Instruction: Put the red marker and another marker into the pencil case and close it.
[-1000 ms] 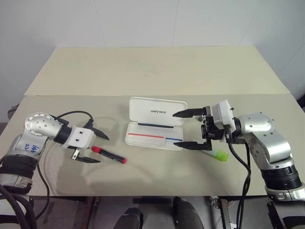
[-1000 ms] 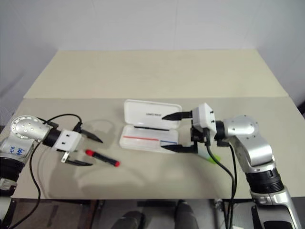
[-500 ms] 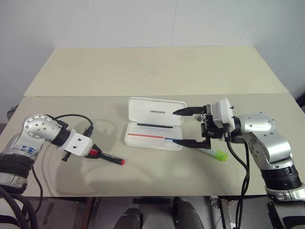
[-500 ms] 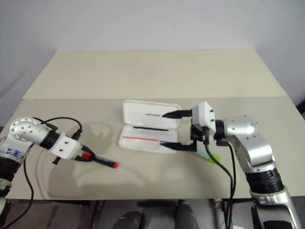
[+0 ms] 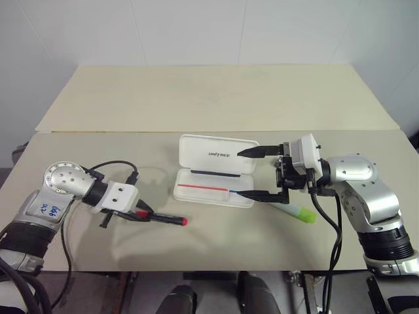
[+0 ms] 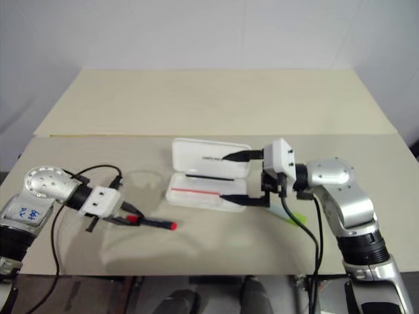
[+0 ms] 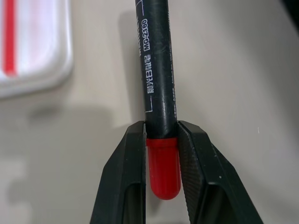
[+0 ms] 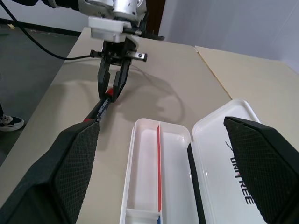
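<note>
The red marker (image 5: 162, 219) lies low over the table (image 5: 216, 91) on the robot's left side, its black barrel pointing toward the pencil case and its red cap end pinched between the two black fingers (image 7: 124, 182) of the left gripper (image 7: 161, 140); the jaws are clamped on the cap, as the left wrist view shows plainly. A second ago those jaws stood wide apart on either side of the marker, which then lay free on the table; half a second ago they had closed on it, and since then the marker has shifted toward the case, with its far red tip now nearer the tray's corner. The pencil case (image 5: 216, 171) sits open near the middle of the table, lid (image 5: 218, 154) tipped back with the black lettering showing, the tray (image 8: 152, 186) in front with its red-and-blue line, nothing inside it. It looks unmoved. The right gripper (image 5: 252, 173) hangs at the case's right end, jaws spread wide, one finger (image 5: 258, 152) over the lid's edge and the other (image 5: 260, 194) over the tray's corner, gripping nothing, placed as it was before. The green highlighter (image 5: 298, 212) lies on the table just to the right of the case, beneath the right wrist, partly hidden by the cable.
</note>
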Robot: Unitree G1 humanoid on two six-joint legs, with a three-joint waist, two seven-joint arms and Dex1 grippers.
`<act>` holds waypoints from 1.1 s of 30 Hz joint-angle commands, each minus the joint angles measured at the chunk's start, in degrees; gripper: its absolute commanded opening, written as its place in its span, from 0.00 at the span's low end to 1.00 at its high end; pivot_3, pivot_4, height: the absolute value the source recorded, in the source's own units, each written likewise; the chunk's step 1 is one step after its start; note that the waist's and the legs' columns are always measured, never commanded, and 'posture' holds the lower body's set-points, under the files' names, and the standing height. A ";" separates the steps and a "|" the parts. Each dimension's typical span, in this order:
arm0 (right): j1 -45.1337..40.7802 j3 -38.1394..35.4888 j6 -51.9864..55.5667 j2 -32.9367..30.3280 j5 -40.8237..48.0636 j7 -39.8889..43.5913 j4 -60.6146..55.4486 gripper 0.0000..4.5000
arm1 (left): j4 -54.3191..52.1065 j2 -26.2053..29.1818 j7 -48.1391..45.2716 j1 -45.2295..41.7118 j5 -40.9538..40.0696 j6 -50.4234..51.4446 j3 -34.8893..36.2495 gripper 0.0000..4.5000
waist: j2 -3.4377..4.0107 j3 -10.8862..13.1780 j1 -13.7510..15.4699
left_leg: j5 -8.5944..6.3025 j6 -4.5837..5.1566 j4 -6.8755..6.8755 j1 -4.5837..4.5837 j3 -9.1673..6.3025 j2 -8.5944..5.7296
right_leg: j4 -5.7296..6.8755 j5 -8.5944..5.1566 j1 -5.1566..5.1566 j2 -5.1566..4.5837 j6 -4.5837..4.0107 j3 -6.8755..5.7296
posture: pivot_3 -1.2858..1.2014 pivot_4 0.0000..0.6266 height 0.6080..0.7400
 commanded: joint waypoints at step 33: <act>1.54 -2.27 -1.14 -0.24 -0.03 -2.26 -2.67 1.00 | 20.07 -19.77 9.95 -26.19 14.28 1.85 -6.21 0.13 | -0.02 0.00 0.16 | -0.03 0.02 0.08 0.00 0.09 0.00 | -0.16 0.07 0.08 0.02 0.12 0.00 | 0.52 0.24 1.00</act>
